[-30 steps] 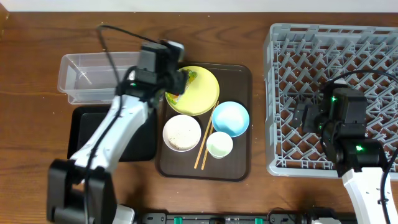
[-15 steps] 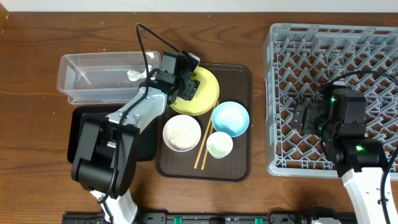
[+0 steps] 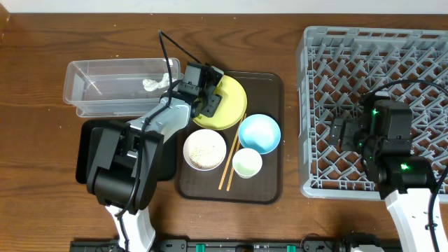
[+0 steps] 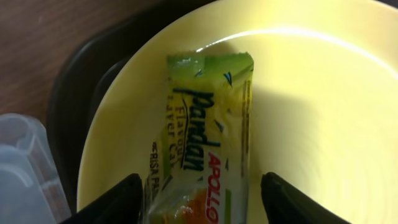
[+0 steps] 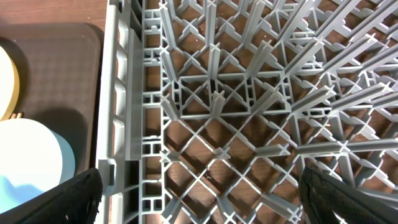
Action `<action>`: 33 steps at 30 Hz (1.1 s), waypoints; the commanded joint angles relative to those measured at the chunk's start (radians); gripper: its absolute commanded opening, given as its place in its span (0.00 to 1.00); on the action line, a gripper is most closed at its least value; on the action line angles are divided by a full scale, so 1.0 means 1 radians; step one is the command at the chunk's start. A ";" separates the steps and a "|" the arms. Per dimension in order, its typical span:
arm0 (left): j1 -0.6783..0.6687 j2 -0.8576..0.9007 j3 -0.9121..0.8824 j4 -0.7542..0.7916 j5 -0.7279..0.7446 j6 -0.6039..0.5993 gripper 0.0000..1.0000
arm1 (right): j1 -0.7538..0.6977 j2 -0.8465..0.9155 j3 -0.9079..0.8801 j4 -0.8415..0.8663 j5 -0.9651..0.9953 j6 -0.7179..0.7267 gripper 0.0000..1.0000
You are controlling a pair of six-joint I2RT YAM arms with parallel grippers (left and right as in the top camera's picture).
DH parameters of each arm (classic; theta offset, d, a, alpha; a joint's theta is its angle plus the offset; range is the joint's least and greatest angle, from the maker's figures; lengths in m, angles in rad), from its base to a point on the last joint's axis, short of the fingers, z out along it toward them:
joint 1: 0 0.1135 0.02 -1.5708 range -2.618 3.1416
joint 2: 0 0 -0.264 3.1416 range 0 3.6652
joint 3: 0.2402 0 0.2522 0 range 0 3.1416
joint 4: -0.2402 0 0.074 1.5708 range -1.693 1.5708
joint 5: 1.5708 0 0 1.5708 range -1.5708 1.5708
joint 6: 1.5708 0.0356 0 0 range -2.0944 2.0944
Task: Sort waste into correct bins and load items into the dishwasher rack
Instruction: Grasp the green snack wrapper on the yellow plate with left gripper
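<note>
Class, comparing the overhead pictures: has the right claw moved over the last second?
No. The right claw stays open over the same left-hand part of the dishwasher rack.

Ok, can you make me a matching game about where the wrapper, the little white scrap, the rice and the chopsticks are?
Things:
1. snack wrapper
2. white scrap
3. rice
4. chopsticks

Places:
A. in the clear tub
B. on the brown tray
C. on the yellow plate
D. in the white bowl

Pairs: 1-C, 2-A, 3-D, 4-B
</note>
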 commanded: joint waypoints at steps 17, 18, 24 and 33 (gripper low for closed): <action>0.002 -0.121 0.000 -0.131 0.000 -0.111 0.11 | 0.008 -0.002 0.018 -0.002 0.021 -0.008 0.99; 0.002 -0.146 0.000 -0.133 0.000 -0.120 0.11 | 0.008 -0.002 0.018 -0.002 0.023 -0.011 0.99; 0.011 -0.313 0.000 -0.124 -0.019 -0.129 0.11 | 0.008 -0.002 0.018 -0.001 0.023 -0.010 0.99; 0.165 -0.362 0.000 -0.097 -0.148 -0.397 0.11 | 0.008 -0.002 0.018 -0.002 0.023 -0.010 0.99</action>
